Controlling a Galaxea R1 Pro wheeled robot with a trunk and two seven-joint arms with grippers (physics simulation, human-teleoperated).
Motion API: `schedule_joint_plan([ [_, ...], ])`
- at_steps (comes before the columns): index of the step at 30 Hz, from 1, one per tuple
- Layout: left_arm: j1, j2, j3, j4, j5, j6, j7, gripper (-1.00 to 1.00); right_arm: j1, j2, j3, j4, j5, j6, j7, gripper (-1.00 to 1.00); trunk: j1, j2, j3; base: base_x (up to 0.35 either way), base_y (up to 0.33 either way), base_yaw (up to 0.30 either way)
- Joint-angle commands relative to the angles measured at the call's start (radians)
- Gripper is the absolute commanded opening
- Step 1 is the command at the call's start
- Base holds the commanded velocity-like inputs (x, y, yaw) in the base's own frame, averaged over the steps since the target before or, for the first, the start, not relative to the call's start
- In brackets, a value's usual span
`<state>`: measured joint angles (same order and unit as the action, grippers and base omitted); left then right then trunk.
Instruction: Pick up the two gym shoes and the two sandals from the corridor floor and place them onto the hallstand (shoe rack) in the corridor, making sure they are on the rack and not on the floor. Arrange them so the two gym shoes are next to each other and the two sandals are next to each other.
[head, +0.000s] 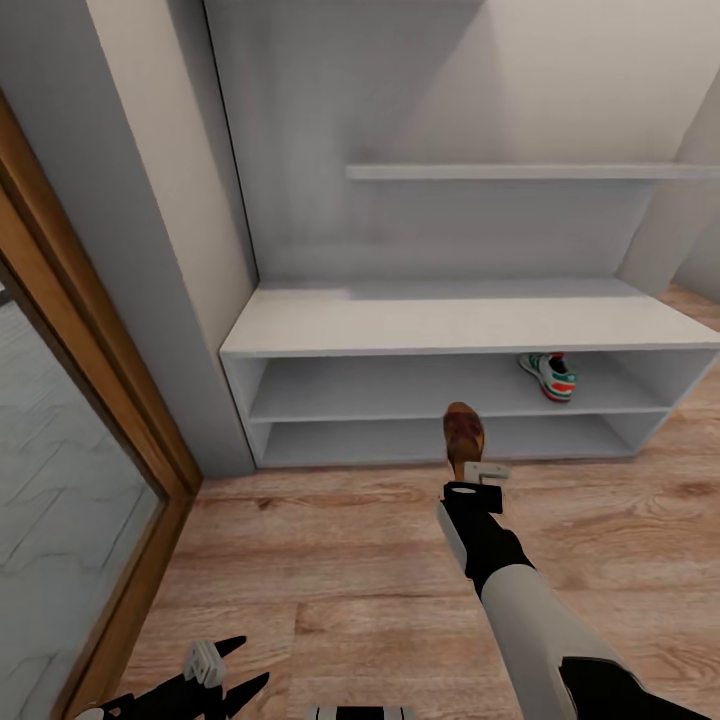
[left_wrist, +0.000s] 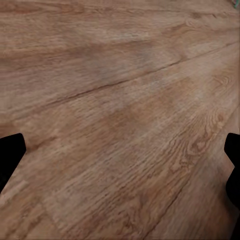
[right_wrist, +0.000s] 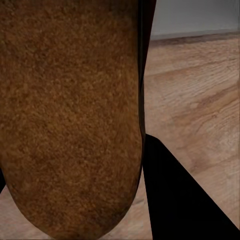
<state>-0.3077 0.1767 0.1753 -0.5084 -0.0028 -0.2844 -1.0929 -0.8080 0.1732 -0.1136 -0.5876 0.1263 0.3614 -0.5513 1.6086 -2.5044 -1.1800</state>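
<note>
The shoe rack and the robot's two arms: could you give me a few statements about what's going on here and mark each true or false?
1. The right gripper holds a brown sandal. True.
2. A gym shoe sits on the upper open tier of the shoe rack. True.
3. The held sandal already rests on the rack's bench top. False: it hangs in the gripper in front of the rack, above the floor.
4. The left gripper carries the other sandal. False: it is open and holds nothing, low over the wood floor.
5. Two gym shoes stand side by side on the rack. False: one gym shoe shows there.
</note>
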Motion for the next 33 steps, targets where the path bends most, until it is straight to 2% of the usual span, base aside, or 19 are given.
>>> schedule_joint_plan([
  [1, -0.001, 0.000, 0.002, 0.001, 0.000, -0.003, -0.004, 1.00, 0.000, 0.001, -0.005, -0.001, 0.009, 0.007, -0.001, -1.00, 0.000, 0.000, -0.001, 0.317, 0.055, 0.007],
  [13, -0.001, -0.002, 0.001, 0.001, 0.000, -0.004, -0.004, 1.00, 0.000, 0.001, -0.005, 0.001, 0.009, 0.007, 0.008, -1.00, 0.000, 0.000, -0.001, 0.328, 0.011, 0.177],
  [17, -0.001, -0.002, 0.001, 0.001, 0.000, -0.004, -0.004, 1.00, 0.001, 0.001, -0.006, 0.000, 0.009, 0.009, 0.089, -1.00, 0.000, 0.000, -0.001, 0.253, 0.000, 0.043],
  [21, -0.001, -0.003, 0.001, 0.000, 0.000, -0.004, -0.004, 1.00, 0.001, 0.001, -0.007, -0.001, 0.011, 0.011, 0.152, -1.00, 0.000, 0.000, -0.001, 0.098, 0.000, 0.011],
  [33, -0.001, -0.003, 0.002, 0.001, 0.000, -0.004, -0.004, 1.00, 0.001, 0.001, -0.010, -0.004, 0.018, 0.012, 0.170, -1.00, 0.000, 0.000, -0.001, 0.013, 0.000, 0.001],
])
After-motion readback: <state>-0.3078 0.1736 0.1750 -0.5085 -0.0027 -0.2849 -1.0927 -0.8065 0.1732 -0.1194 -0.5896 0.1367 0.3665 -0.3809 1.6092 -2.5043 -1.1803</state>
